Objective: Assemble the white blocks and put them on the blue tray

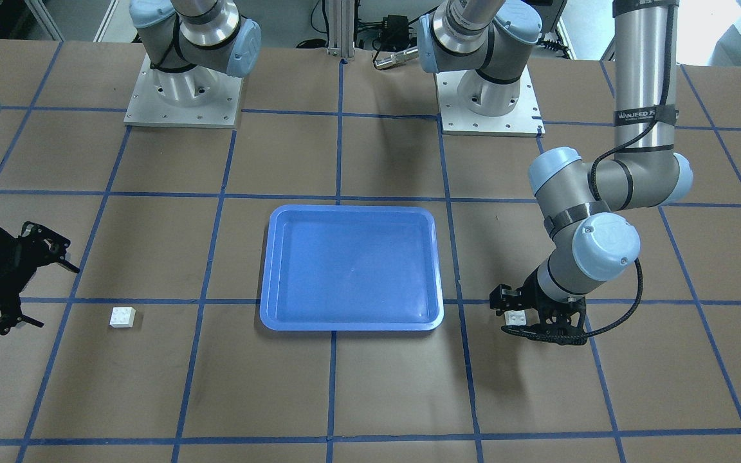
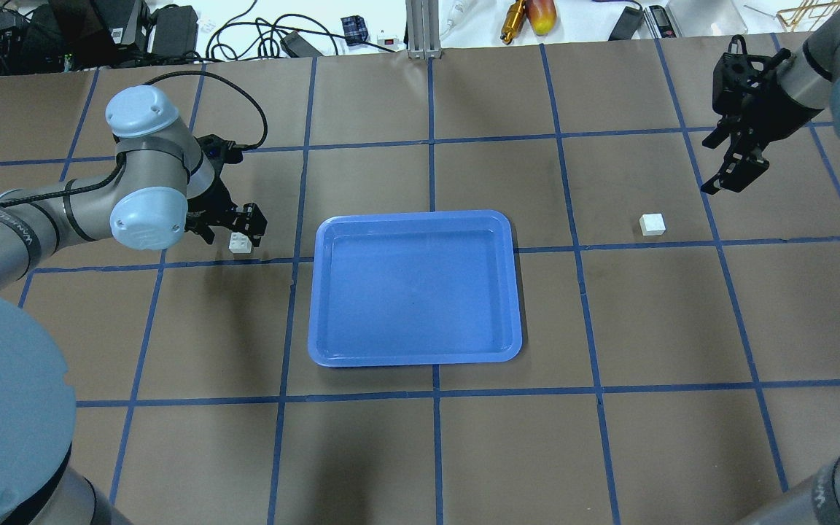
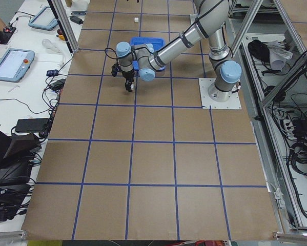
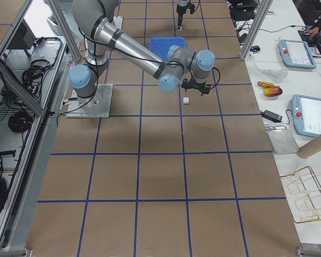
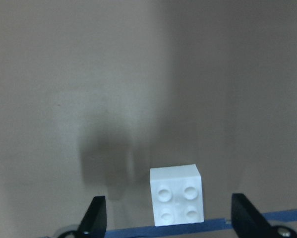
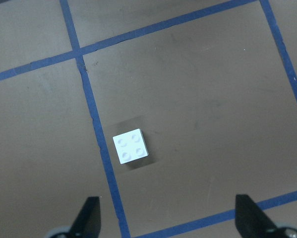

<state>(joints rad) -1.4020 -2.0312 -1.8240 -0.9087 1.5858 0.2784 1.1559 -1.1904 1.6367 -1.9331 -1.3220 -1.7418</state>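
One white block (image 2: pixel 240 243) lies on the table left of the blue tray (image 2: pixel 414 288). My left gripper (image 2: pixel 234 227) is low over it and open; in the left wrist view the block (image 5: pixel 177 201) sits between the two fingers (image 5: pixel 94 215), untouched. The other white block (image 2: pixel 652 224) lies right of the tray. My right gripper (image 2: pixel 719 168) hangs open above and beyond it; in the right wrist view this block (image 6: pixel 132 147) lies well below the gripper (image 6: pixel 165 198). The tray holds nothing. In the front view the left gripper (image 1: pixel 509 314) straddles its block (image 1: pixel 514 317).
Brown table surface with a blue tape grid. The two arm bases (image 1: pixel 184 96) stand at the robot's edge. Cables and tools (image 2: pixel 529 14) lie beyond the far edge. The right block (image 1: pixel 123 317) lies apart from the right gripper (image 1: pixel 55 297).
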